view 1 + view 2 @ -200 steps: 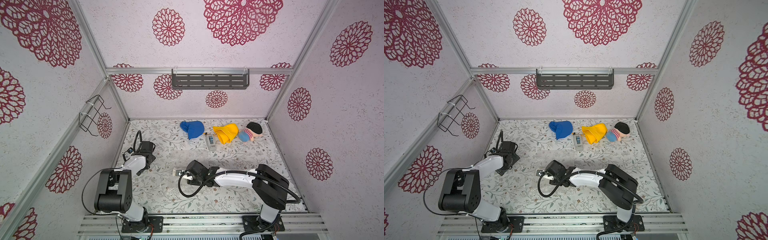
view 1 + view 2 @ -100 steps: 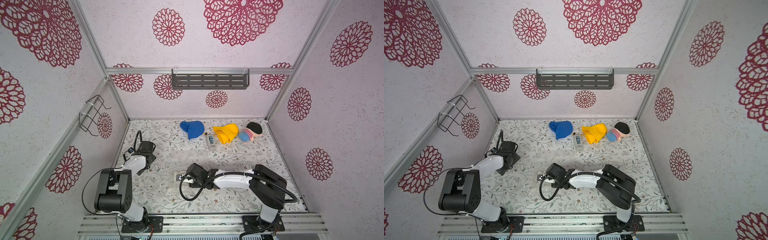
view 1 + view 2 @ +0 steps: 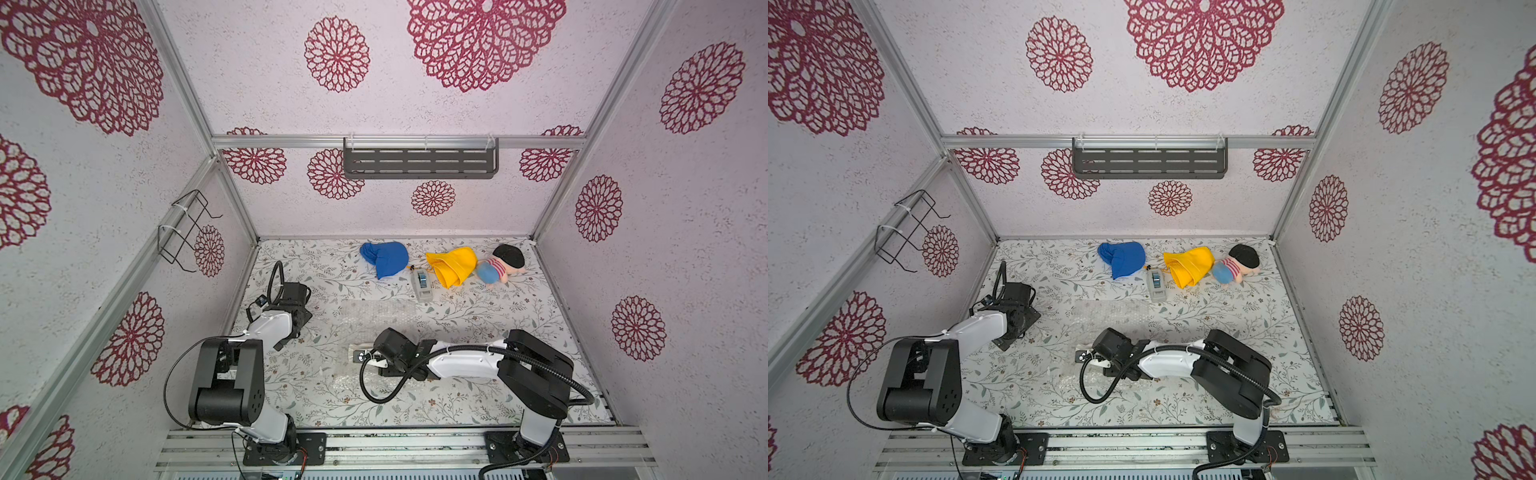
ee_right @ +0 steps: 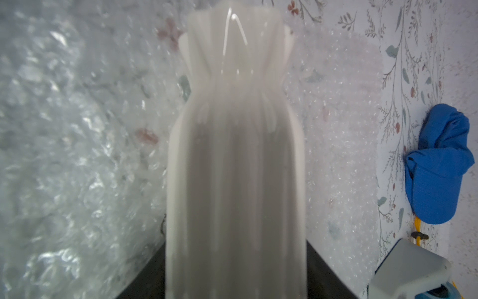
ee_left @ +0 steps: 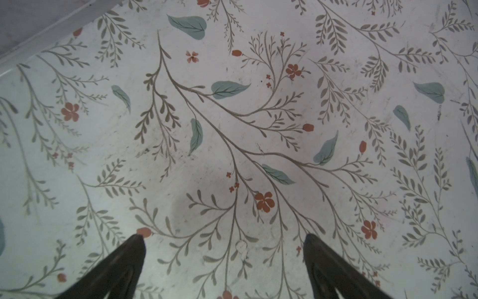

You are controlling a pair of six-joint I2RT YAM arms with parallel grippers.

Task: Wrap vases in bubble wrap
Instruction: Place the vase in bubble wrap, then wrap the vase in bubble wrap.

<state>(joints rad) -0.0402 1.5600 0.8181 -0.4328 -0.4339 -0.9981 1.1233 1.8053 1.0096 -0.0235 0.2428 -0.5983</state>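
Over the middle of the table [image 3: 478, 299], the right gripper [image 4: 235, 248] is clamping the vase [image 4: 235, 155] by its lower body, both fingers [image 4: 320, 282] pressing against its sides. It's holding the vase low over the bubble wrap [image 3: 374, 316], neck pointing toward the left arm's side; can't tell whether vase and wrap are touching. Meanwhile the left gripper [image 5: 223, 236] is hovering over the table near the left wall, jaws standing wide apart, well away from the wrap.
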